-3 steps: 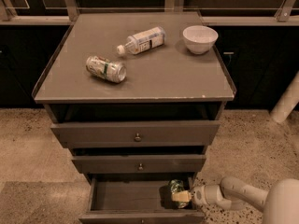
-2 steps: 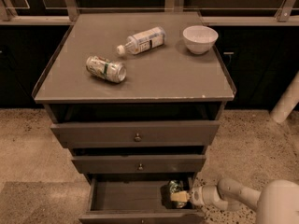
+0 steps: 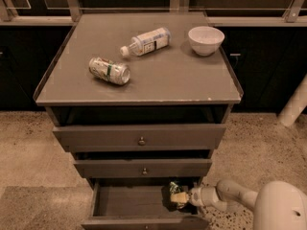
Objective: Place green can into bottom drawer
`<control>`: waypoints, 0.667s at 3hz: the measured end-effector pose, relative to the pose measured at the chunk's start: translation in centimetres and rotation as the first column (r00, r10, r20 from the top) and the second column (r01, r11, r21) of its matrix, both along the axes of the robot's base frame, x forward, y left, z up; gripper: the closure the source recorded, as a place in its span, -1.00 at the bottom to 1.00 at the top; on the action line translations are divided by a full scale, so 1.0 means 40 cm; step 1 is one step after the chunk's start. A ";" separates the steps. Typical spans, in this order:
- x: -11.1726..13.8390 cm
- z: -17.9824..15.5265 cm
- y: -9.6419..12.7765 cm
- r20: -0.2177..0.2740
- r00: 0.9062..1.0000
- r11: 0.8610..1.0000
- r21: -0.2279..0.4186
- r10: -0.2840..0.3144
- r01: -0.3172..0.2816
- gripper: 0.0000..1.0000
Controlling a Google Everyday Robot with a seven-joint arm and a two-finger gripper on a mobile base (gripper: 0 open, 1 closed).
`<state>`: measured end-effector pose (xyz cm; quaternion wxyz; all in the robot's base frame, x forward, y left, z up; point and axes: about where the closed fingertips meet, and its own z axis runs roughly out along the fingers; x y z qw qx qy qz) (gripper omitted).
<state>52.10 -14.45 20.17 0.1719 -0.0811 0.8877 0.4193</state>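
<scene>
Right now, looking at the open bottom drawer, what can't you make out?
From the camera view:
- The green can: partly hidden by the hand against it and by the shadow under the middle drawer. Whether it is standing or lying cannot be told.
- The hand, at the right end of the bottom drawer: too dark to tell whether it holds the can.
- The bottom drawer: front cut off by the lower edge.
- The arm: cut off at the lower right corner.

On the desk (image 3: 192, 83) we see a pale can (image 3: 109, 71) and clear bottle (image 3: 146, 41) lying down, a white bowl (image 3: 206, 40) upright; the hand (image 3: 181, 197) is in the bottom drawer (image 3: 129, 202)
</scene>
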 end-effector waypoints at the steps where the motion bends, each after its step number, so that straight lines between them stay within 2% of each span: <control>1: 0.009 -0.018 0.010 -0.006 1.000 1.000 -0.009 0.003 -0.003 0.64; 2: 0.011 -0.022 0.012 -0.007 1.000 1.000 -0.011 0.003 -0.003 0.14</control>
